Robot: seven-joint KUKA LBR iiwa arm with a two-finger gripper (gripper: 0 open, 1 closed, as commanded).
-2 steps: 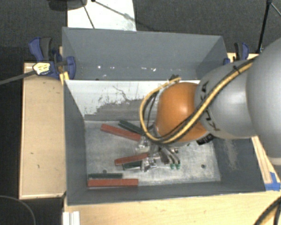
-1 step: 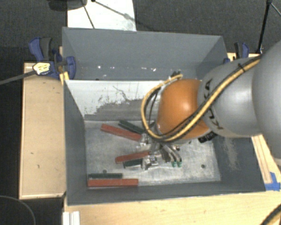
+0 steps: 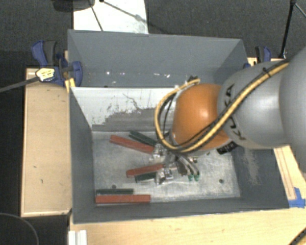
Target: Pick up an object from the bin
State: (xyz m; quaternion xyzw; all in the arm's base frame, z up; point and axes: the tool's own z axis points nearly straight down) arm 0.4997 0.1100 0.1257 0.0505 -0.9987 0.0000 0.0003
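Looking down into the bin point(image 3: 81, 152) from the one camera, we see the arm's claw point(image 3: 169, 172) low over the middle of the floor, under the orange cover point(image 3: 196, 116) on the wrist. We cannot tell whether the claw is spread or pressed together, because the wrist and its cables hide it, and we see nothing plainly pinched. Just to its left lie a red-brown stick point(image 3: 143, 171) and a dark green stick point(image 3: 145, 177), side by side and touching, with their right ends reaching the claw. We judge one of these to be the thing to pick. A second pair of sticks point(image 3: 135, 142) lies nearer the back wall, and a third pair point(image 3: 121, 196) lies along the front wall, well apart from the claw. The main risk, as we see it, is a grip at the very end of a long stick, which could swing down and slip out on the lift. The two touching sticks might also be nipped together, and one could drop. And since both lie flat on the floor, the claw may simply shove them aside.
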